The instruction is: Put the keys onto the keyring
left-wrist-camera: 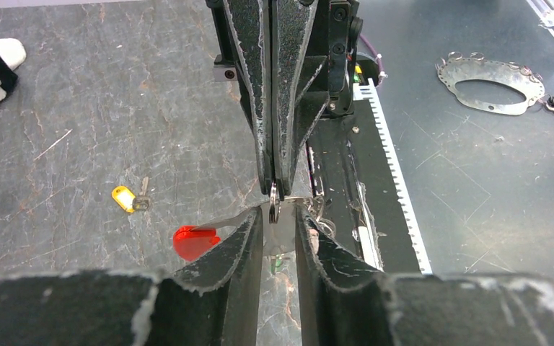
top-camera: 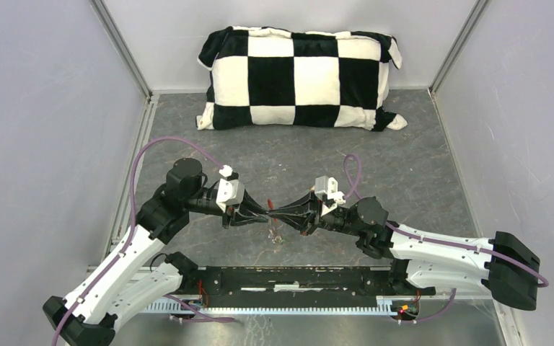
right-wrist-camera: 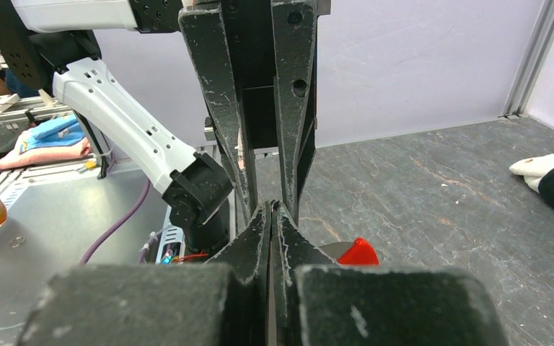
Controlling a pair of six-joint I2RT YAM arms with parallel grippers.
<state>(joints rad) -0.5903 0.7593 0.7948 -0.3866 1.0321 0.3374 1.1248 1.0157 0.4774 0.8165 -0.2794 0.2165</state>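
The right claw [left-wrist-camera: 275,189] is clamped shut on the thin silver metal keyring [left-wrist-camera: 273,206], holding it edge-on above the grey mottled bench [left-wrist-camera: 79,108]. The left claw [left-wrist-camera: 280,216] meets it tip to tip, fingers parted either side of the ring; contact cannot be told. The elongated bright red tag [left-wrist-camera: 193,242] sits at eight o'clock of the ring. The tiny yellow-headed key [left-wrist-camera: 128,198] lies on the bench at nine o'clock, well apart. The green-headed key [left-wrist-camera: 279,264] shows only as a sliver at six o'clock.

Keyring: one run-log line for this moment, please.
keyring: pinched in right gripper, shut | left gripper: jaws apart at ring | yellow-headed key: on table, off ring
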